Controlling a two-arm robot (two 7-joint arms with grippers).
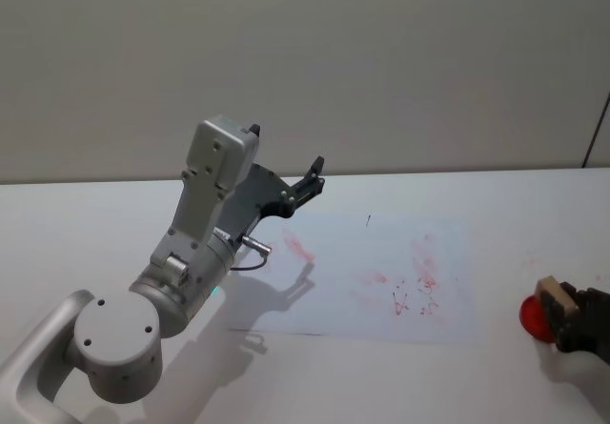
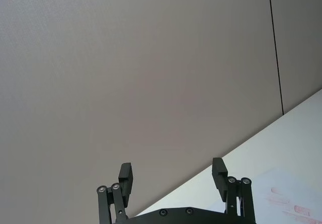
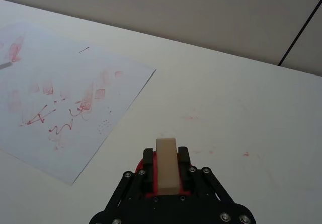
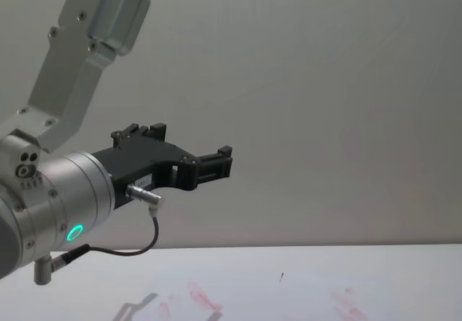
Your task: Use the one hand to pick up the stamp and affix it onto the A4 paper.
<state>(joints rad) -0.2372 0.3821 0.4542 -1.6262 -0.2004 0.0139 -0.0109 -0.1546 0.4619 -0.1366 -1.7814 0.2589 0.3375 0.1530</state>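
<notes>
At the lower right edge of the head view, the right hand [image 1: 581, 321] is clamped on the stamp [image 1: 554, 297], whose tan block stands up between the black fingers. Just beside it, at the same edge, sits a red ink pad [image 1: 534, 316]; whether the stamp's face touches the pad cannot be told. In the right wrist view the stamp [image 3: 166, 164] fills the lower centre of the frame, gripped on both sides, with red showing beneath it.

So the pick-up looks done. What remains, by this judgement, is carrying the stamp across to the A4 paper [image 1: 381, 272], which lies on the white counter [image 1: 95, 224] in the middle of the head view, well apart from the hand, and pressing it down. The sheet already bears red smudges and marks.

The left hand [image 1: 310, 181] hangs raised above the paper's upper left corner, its fingers spread apart and holding nothing.
</notes>
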